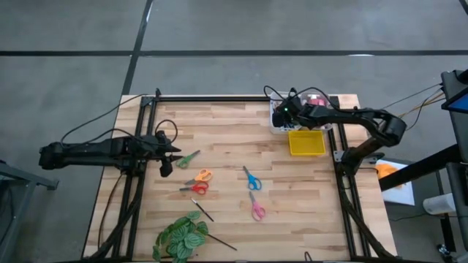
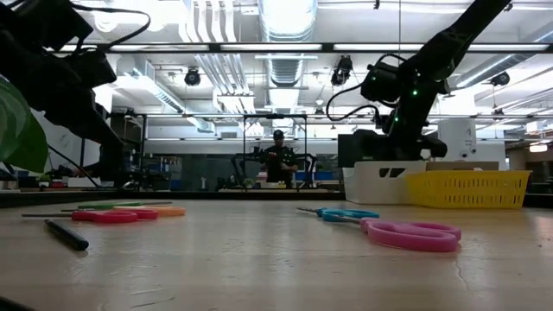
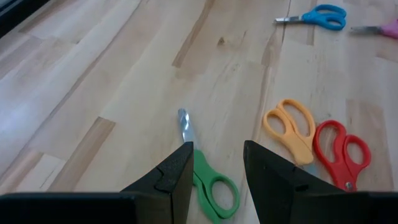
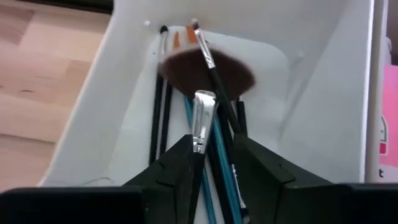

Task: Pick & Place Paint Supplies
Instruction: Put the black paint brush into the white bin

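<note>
While overhead hides it, right jaws (image 4: pixel 210 155) stand spread around brushes (image 4: pixel 214 143) inside white bin (image 4: pixel 323 118).

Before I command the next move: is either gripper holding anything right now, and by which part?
Left gripper: nothing, open above the green scissors. Right gripper: a brush stands between its fingers over the white bin, but a grip cannot be told.

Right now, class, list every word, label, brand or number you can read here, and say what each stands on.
None can be read.
White bin: dark marks on its front, no legible text.
Pink tube: any print is blurred.
Scissors, e.g. the green scissors: no visible lettering.
</note>
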